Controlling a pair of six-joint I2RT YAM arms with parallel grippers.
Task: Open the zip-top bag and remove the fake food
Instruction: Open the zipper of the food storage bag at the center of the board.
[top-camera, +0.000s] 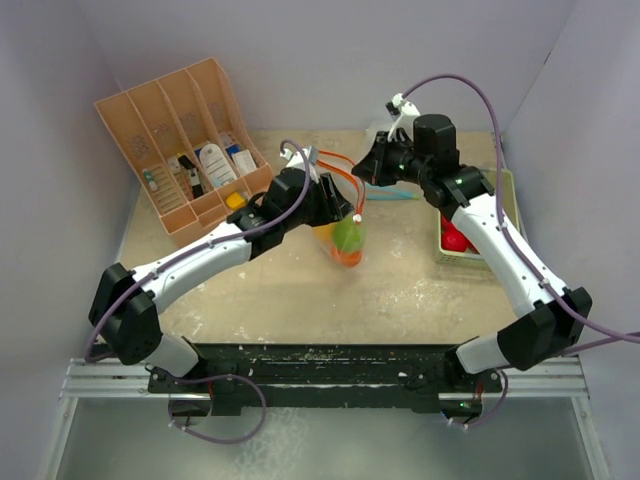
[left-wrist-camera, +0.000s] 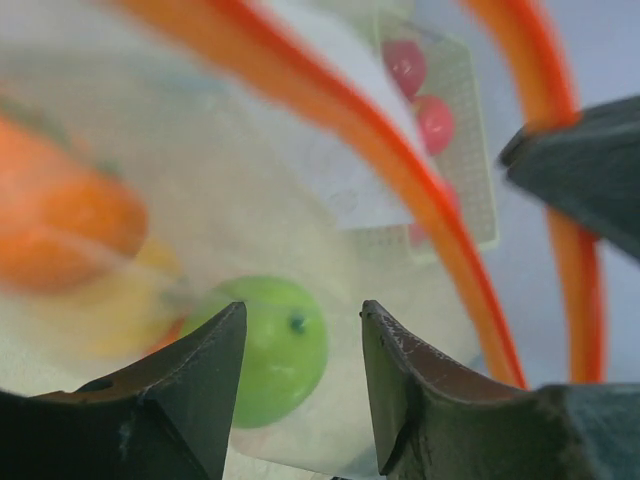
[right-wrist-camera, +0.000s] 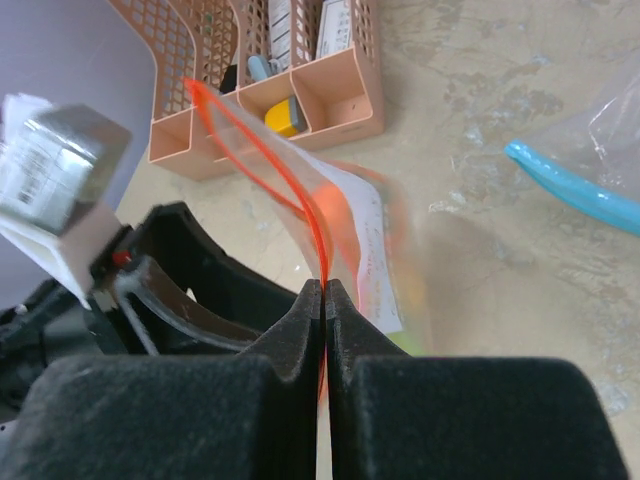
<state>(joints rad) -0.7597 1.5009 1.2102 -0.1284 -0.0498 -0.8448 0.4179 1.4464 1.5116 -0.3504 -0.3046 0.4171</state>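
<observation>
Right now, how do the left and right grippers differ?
The left gripper has its jaws apart; the right gripper is shut. The left gripper holds nothing, a green toy fruit showing beyond it, while the right gripper pinches the orange rim of the zip-top bag. Both are at the bag's mouth.

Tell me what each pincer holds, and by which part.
Right pincer pinches the zip-top bag by its orange zipper rim. Left pincer stands open, gripping nothing.
</observation>
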